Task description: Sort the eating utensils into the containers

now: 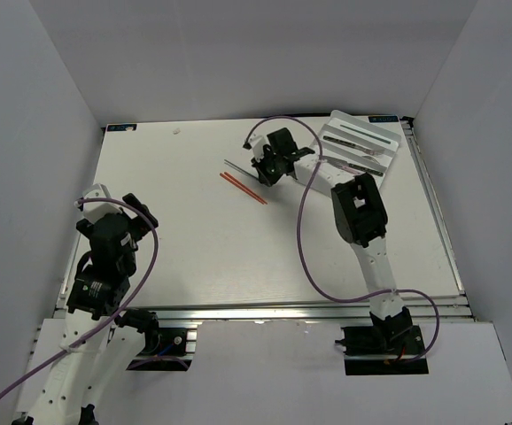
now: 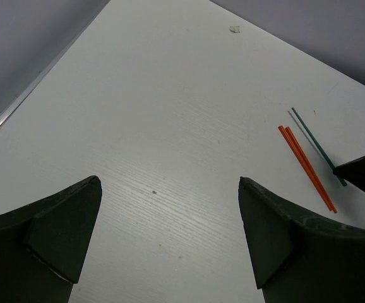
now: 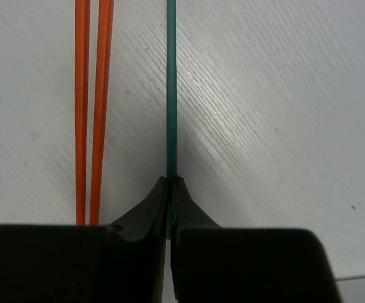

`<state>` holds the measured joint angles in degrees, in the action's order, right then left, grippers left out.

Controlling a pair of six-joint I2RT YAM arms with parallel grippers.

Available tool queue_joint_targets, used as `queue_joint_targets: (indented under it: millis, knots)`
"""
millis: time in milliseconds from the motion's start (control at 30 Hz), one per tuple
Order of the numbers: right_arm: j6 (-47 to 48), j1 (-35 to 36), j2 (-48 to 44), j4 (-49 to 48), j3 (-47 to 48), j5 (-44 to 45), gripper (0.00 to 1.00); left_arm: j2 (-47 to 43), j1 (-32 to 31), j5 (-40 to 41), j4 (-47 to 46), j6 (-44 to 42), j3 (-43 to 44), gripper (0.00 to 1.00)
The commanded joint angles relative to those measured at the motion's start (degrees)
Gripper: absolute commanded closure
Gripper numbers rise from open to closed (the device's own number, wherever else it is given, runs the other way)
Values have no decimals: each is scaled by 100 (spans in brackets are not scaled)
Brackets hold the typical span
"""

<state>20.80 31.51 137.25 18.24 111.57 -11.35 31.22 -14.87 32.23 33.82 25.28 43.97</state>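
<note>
Tray slots point(image 1: 387, 135) hold utensils point(image 1: 360, 150); right fingers point(image 3: 146, 214) pinch green chopstick point(image 3: 171, 95)

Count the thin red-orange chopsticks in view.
2. Both thin red-orange chopsticks lie side by side on the white table, beside the dark green chopstick pinched in the right gripper. None seems hidden.

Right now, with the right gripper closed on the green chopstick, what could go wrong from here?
1. The right gripper pinches the thin green chopstick with just its fingertips, near one end, so the stick may swing or slip when lifted.
2. The orange chopsticks lie close beside it; the gripper could nudge them on the way up.
</note>
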Motion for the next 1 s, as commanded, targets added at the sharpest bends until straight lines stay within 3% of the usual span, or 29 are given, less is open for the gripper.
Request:
queue_joint_targets:
  millis: [0,167,333,500,600,767,967]
  knots:
    - [-120,-364,-927,-337,-283,-771,100,-64,-24,-68,-104,-49,-11,2]
    - [450,-1040,-1630,-997,-724,-1104,100,-169,-33,-76,-104,-49,-20,2]
    - [1234,-2024,-1684,-1445,-874,-1176,100,-248,-42,-120,-122,-58,-20,2]
    - [2638,-2648,-1719,-2857,-1532,-316,100,-310,-77,-173,-148,-58,-37,2]
    - [3290,-2816,-1535,-3063,-1446,80,100,-266,-103,-217,-148,-58,-28,2]
    - [3167,-3431,-1421,-3643,-1717,-649,100,-292,-112,-156,-139,-49,-37,2]
    - [3607,-3739,-1122,-3494,-1796,-1272,100,-231,-112,-164,-139,-41,-37,2]
